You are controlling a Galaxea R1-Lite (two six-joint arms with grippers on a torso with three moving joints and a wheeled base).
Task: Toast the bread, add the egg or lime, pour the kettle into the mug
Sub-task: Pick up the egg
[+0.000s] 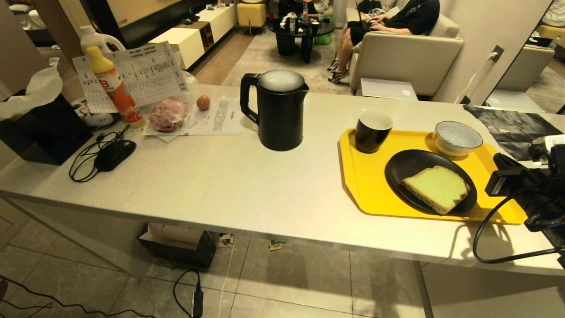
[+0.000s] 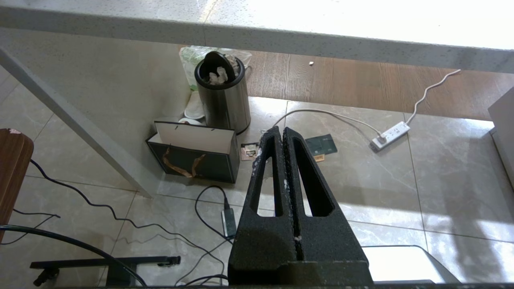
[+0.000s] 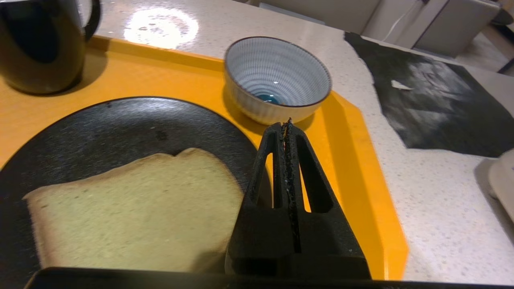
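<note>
Bread flat on black plate on yellow tray, beside right gripper. Closed, empty, hovering over plate's rim on the bowl side. Nearer arm by far; left gripper closed, empty, parked off table's edge.

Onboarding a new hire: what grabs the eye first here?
The yellow tray at the table's right, holding the bread on a black plate, the mug and a striped bowl. Next, the kettle mid-table. The right gripper hovers shut beside the bread.
</note>
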